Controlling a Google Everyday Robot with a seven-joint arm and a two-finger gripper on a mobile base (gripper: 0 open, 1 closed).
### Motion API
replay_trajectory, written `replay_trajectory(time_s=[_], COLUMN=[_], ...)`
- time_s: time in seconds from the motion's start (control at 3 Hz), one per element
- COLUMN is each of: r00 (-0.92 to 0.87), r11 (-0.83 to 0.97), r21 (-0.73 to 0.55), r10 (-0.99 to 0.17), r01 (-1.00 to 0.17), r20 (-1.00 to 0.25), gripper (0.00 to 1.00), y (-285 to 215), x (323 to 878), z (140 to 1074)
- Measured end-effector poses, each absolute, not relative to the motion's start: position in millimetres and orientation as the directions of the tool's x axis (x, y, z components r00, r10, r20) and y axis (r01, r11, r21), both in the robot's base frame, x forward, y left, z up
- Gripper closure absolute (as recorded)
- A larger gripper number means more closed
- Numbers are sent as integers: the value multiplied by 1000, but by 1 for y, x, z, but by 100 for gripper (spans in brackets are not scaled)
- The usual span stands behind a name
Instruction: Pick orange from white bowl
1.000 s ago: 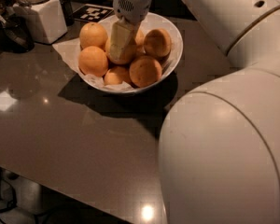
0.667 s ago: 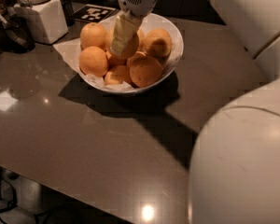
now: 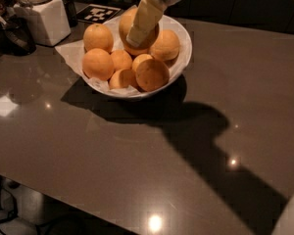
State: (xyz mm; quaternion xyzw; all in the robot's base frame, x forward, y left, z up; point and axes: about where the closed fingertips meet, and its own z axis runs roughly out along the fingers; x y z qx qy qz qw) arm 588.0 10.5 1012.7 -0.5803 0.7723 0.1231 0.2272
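Note:
The white bowl (image 3: 185, 39) stands at the back middle of the dark table, lined with white paper and holding several oranges. My gripper (image 3: 138, 36) comes down from the top edge over the bowl's back. It is shut on the orange (image 3: 151, 37), one cream finger (image 3: 143, 17) lying across its front; the other finger is hidden behind it. The orange sits a little above the rest of the pile. I cannot make out a speck on it.
A square white canister (image 3: 44, 19) stands at the back left, with a dark object (image 3: 17, 33) beside it and a black-and-white marker tag (image 3: 99, 13) behind the bowl. Paper (image 3: 68, 52) sticks out left of the bowl. My white arm (image 3: 291, 217) shows at the bottom right.
The gripper has risen a little out of the pile with the orange in it. The big white arm segments that covered the right side have swung out of view.

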Motion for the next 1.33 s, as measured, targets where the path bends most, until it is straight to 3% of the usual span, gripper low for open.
replay_trajectory(time_s=[0.33, 1.33], r00=[-221, -374], r11=[296, 384], r21=[-76, 80], r10=[-838, -797], r01=[-952, -920], r20=[-498, -474], gripper=[100, 100], y=[9, -55], x=[587, 504], z=[1015, 1006])
